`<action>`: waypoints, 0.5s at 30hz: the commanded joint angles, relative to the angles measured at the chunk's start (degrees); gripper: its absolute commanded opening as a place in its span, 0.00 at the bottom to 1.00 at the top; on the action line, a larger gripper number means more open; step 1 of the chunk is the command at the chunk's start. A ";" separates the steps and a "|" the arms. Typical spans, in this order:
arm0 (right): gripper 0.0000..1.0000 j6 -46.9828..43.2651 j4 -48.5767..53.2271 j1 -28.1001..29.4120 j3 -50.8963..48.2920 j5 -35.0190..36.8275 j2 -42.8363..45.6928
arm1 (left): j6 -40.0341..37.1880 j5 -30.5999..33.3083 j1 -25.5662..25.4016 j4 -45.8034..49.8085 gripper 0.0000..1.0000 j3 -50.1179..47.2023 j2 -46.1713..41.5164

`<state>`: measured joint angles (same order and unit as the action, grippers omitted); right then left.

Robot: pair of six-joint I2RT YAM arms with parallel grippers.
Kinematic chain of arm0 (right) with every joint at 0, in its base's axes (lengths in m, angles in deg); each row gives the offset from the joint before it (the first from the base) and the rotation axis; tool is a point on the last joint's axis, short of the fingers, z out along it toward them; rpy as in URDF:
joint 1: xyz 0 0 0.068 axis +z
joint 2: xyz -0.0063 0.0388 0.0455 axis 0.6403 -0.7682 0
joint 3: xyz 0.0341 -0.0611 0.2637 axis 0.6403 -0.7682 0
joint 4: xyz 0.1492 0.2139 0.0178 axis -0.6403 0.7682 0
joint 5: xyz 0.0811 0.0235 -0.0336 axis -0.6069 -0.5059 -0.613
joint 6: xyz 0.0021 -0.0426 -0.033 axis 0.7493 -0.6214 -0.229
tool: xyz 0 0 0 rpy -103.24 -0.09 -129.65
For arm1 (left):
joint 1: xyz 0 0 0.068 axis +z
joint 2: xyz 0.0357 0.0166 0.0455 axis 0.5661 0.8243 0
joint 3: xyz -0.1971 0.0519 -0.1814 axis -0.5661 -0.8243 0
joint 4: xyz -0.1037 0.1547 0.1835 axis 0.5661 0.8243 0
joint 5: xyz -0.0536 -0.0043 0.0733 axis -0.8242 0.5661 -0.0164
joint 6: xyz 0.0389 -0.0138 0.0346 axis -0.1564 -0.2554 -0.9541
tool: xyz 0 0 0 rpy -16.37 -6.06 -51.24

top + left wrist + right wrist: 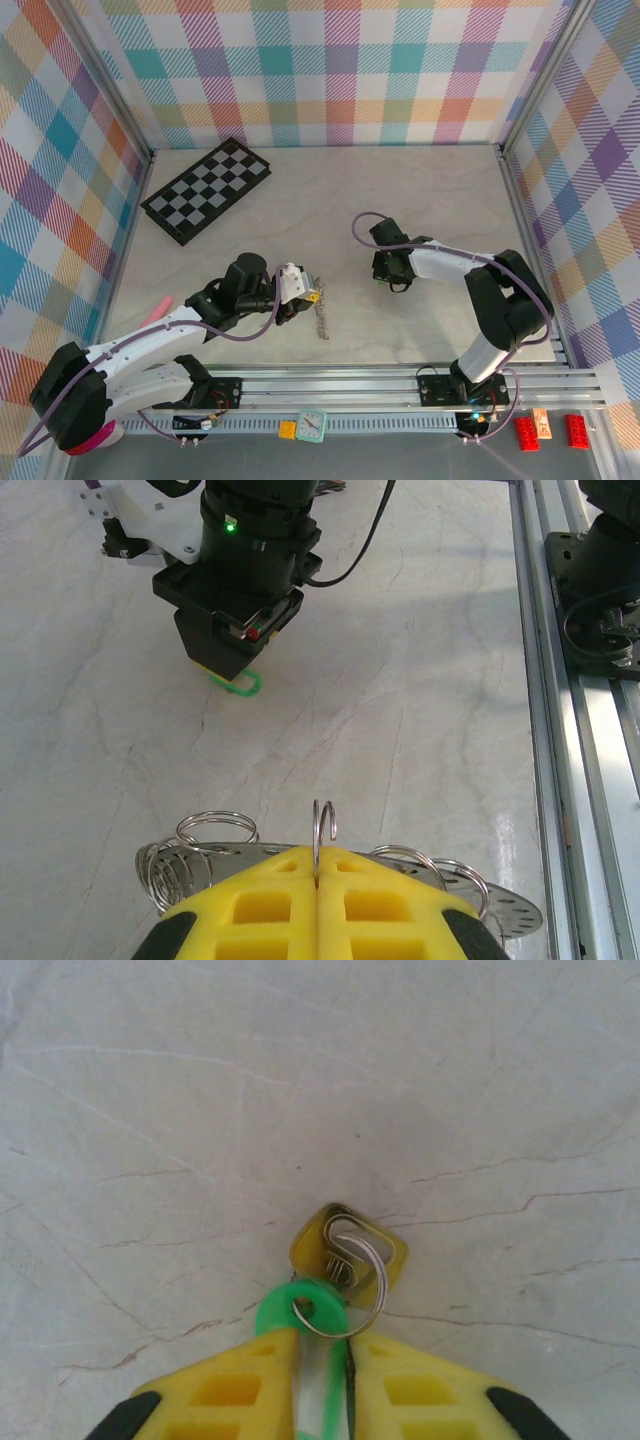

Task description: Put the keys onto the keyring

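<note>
**Zero done so far**

None of the job is finished, I think. The left gripper (318,862) has its two yellow fingers pressed together on one wire loop of the keyring (322,825). That loop stands upright between them. The green key (275,1312) is well apart from the keyring, lying flat on the table (150,1110) under the right gripper (322,1350). The right gripper's fingers sit on each side of the key's thin part, very near it. I cannot tell if they are squeezing it.

What is left: grab the key, carry it over to the keyring, and slide it onto the wire. Any other key must go on too.

The key's long way runs straight out from between the fingers. Its round green head, with the hole, points away from the gripper. A small ring (384,1282) goes through that hole, and a gold tag (312,1243) lies just past the head, touching the small ring.
</note>
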<state>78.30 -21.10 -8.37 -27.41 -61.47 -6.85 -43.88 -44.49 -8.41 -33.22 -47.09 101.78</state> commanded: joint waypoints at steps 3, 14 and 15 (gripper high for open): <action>0.16 -5.65 2.38 -0.24 -1.64 -5.41 2.49 | 0.72 0.83 -0.43 -2.00 0.00 1.50 -0.30; 0.12 -7.26 6.12 -0.24 -3.33 -6.69 10.03 | 1.34 1.27 -0.41 -2.87 0.00 1.51 0.15; 0.14 -7.22 6.12 -0.24 -3.32 -6.73 10.02 | 1.34 1.30 -0.44 -2.80 0.00 1.44 0.12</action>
<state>72.38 -16.85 -8.41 -30.30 -67.00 2.42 -43.22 -43.18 -8.41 -33.29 -47.09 101.85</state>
